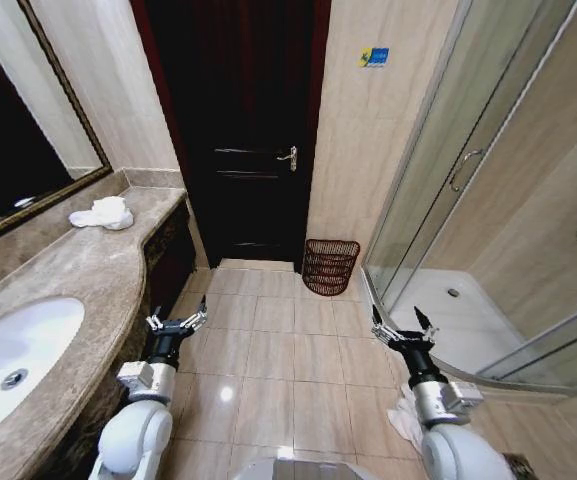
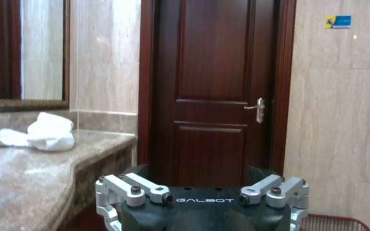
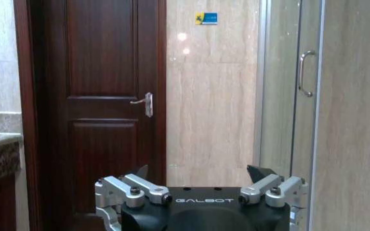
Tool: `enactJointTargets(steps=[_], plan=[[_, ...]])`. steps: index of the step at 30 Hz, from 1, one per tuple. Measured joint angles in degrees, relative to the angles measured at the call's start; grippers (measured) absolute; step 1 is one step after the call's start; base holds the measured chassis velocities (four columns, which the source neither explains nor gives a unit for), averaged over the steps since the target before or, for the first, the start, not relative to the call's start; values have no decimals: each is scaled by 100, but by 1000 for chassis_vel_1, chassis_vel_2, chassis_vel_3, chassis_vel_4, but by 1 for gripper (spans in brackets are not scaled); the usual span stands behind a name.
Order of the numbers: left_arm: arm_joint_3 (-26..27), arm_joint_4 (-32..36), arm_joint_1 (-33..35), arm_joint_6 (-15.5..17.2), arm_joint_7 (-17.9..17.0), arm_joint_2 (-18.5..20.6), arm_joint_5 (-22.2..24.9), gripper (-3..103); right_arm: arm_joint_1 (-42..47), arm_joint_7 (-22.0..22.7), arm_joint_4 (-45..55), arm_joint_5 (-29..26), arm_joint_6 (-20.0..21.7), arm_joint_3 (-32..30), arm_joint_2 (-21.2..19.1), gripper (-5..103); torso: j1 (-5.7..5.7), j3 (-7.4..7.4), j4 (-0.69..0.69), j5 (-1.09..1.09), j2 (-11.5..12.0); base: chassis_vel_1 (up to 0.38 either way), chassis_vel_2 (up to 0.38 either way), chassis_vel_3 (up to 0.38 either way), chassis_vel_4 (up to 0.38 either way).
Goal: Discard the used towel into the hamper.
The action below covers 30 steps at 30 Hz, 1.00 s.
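Towel (image 1: 102, 213) lies crumpled at the counter's (image 1: 88, 270) far end, near the mirror; hamper (image 1: 330, 267) stands on the floor beside the door (image 1: 243, 130). Left gripper (image 1: 176, 324) and right gripper (image 1: 401, 327) hover spread, empty; the right wrist view adds the shower handle (image 3: 305, 73).

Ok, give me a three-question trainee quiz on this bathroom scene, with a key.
1. True or false: the towel lies on the counter, beside the mirror.
2. The hamper stands: A) in the shower, B) on the floor between door and shower, C) under the sink.
3. Fill in: both claws are ____ and hold nothing.

Key: 1 true. 2 B, against the wall right of the door. 3 open; left claw hangs by the counter edge, right claw by the shower rim.
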<state>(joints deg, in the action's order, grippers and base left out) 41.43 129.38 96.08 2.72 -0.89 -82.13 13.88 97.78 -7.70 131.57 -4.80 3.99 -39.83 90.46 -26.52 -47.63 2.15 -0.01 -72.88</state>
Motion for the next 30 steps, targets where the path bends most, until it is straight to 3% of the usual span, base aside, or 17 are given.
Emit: enactJointTargets(steps=[10,23,30], plan=[[41,491,250,-68,-98,-9,-321,100,-2,-310,18,-133,-135,-184,99,100,0,0,0,2,0,0,0,0,0],[123,427,253,-250,-97,-35,-456,100,-5,-353,344,-388,149,-173,40,100,0,0,0,0,0,0,0,0,0],[91,391,196,-316,-21,-116,-485,100,8,-346,349,-467,99,-225,-45,100,0,0,0,1,0,0,0,0,0]])
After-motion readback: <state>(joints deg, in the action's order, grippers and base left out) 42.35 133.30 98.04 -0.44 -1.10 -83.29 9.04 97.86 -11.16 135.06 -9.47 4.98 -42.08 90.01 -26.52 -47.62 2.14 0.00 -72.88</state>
